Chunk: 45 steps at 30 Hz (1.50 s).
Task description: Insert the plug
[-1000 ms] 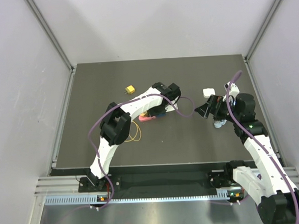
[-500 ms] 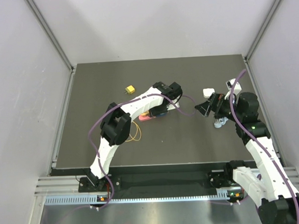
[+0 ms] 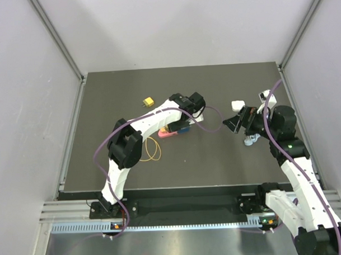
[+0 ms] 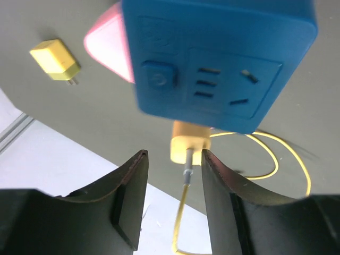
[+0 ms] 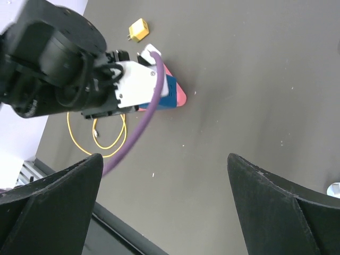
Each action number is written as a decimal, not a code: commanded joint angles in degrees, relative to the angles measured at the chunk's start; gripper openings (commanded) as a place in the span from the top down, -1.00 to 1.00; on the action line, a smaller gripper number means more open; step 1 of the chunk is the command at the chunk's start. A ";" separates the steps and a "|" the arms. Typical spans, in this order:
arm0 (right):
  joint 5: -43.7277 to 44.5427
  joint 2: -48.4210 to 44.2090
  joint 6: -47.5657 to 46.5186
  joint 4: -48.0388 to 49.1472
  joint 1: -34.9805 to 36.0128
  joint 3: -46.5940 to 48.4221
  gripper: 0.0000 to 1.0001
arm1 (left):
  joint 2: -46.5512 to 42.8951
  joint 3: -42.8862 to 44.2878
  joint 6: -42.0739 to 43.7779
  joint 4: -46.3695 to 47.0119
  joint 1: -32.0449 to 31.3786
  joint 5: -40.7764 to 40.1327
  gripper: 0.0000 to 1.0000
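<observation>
At the edge of the blue socket block (image 4: 212, 58), the yellow plug (image 4: 188, 147) meets a side port; seating depth is unclear. The left hand (image 4: 173, 159) stands apart astride it, unclamped; the right hand (image 5: 164, 156) gapes empty. Risk: a retreating finger could snag the yellow cable (image 4: 276, 159) and drag the plug loose.

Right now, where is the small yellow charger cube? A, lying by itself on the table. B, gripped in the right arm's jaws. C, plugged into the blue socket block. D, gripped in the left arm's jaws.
A: the yellow charger cube lies alone on the dark table, apart from the blue socket block, with no jaws around it.
</observation>
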 commanded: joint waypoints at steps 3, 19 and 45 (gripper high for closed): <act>0.87 -0.88 -0.80 0.74 -0.25 4.10 -1.00 | -1.96 -3.00 -0.93 2.45 0.51 2.02 0.05; 1.58 -1.14 -1.33 0.65 -0.16 4.19 -0.99 | -2.14 -5.91 -0.14 5.00 3.06 6.07 0.95; 0.70 1.32 -1.42 2.23 -0.16 5.07 -1.00 | 5.59 -3.89 12.08 9.92 21.07 24.08 1.00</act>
